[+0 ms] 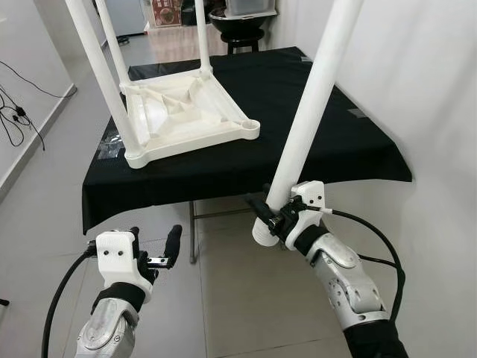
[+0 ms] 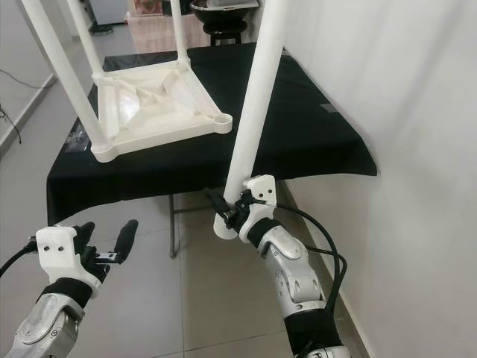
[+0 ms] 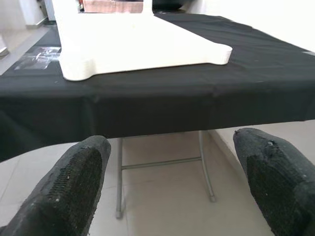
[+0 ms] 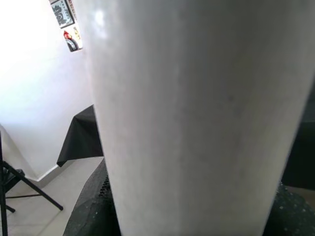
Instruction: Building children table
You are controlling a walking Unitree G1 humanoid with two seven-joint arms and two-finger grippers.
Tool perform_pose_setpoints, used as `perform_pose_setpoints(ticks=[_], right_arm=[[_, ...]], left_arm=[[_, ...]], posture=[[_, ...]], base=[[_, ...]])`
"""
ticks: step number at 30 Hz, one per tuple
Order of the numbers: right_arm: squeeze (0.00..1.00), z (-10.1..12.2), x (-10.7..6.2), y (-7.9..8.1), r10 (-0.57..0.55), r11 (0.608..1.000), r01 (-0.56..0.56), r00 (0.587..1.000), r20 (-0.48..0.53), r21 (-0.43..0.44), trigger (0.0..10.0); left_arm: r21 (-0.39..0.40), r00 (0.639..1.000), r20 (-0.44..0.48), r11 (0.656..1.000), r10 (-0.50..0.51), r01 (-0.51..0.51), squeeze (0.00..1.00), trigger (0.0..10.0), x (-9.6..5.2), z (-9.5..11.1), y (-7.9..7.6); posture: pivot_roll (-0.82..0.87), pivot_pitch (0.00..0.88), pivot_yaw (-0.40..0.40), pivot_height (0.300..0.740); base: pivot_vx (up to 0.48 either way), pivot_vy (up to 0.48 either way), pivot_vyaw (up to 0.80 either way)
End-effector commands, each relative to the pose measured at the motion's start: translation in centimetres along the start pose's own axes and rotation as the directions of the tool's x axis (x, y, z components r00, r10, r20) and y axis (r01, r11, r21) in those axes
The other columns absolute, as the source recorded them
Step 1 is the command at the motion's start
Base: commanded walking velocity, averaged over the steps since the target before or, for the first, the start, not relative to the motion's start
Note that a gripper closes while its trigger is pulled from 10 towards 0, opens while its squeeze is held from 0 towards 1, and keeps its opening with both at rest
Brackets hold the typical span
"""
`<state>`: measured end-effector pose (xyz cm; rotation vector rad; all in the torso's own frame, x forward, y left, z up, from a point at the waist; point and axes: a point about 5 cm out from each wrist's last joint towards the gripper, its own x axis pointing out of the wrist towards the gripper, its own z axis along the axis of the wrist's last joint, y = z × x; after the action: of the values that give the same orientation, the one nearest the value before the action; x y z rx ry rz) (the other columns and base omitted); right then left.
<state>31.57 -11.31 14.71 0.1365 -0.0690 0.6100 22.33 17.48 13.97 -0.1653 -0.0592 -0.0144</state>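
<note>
Two silver, jointed forearms are seen, each ending in a black wrist cuff and a white moulded housing. The left gripper (image 1: pixel 158 242) and right gripper (image 1: pixel 262 211) are fitted with long black fingers, textured at the pads (image 3: pixel 74 182). A black cable is looped from each housing.

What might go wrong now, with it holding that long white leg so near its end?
The right end effector grips the white leg near its bottom end, so the long part above could tip or slip. Swinging it toward the empty corner socket might knock the upturned tabletop or its fitted legs.
</note>
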Motion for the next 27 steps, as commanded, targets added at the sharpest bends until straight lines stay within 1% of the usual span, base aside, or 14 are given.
perform_pose_setpoints(ticks=[1,8,27], right_arm=[[0.00,0.85,0.46,0.28,0.021,1.000,-0.022,0.999,0.030,0.012,10.0],[0.00,0.99,0.72,0.30,0.022,0.999,-0.023,0.999,0.035,0.029,10.0],[0.00,1.08,0.79,0.27,0.027,0.998,-0.028,0.999,0.023,0.052,10.0]], left_arm=[[-0.012,1.000,0.004,1.000,0.026,-0.026,0.00,10.0,-0.09,0.24,0.46],[-0.034,0.999,0.008,0.999,0.043,-0.043,0.00,10.0,0.15,0.40,0.97],[-0.050,0.999,-0.002,0.998,0.040,-0.040,0.00,10.0,0.24,0.44,1.01]], posture=[[-0.08,0.105,0.033,0.740],[-0.09,0.113,0.041,0.740],[-0.08,0.122,0.044,0.740]], base=[[0.000,0.000,0.00],[0.000,0.000,0.00],[0.000,0.000,0.00]])
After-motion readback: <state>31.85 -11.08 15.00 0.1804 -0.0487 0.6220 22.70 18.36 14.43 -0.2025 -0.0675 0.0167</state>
